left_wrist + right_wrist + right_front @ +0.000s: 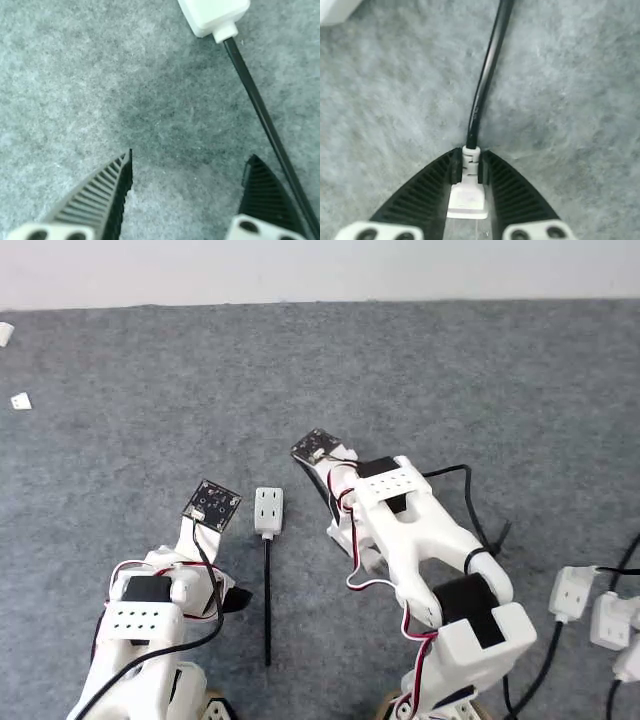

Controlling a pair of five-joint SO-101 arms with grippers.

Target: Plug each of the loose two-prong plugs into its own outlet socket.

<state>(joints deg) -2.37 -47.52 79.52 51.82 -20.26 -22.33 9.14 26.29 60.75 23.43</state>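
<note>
A white outlet socket (pixel 268 510) lies on the grey felt between the two arms, its black cable (pixel 267 600) running toward the front edge. In the left wrist view the cable end of this socket (pixel 215 17) lies just beyond my left gripper (pixel 190 162), which is open with only felt between its fingers; the cable (pixel 265 120) passes beside one finger (pixel 262 192). My right gripper (pixel 468 152) is shut on a white plug (pixel 466 197), held low over the felt, with the plug's black cord (pixel 487 80) leading away from the fingertips.
Three more white plug or socket blocks (pixel 573 592) (pixel 612 620) with black cables lie at the right front. Small white scraps (pixel 20 400) sit at the far left. A white block's corner (pixel 332 10) shows in the right wrist view. The far half of the felt is open.
</note>
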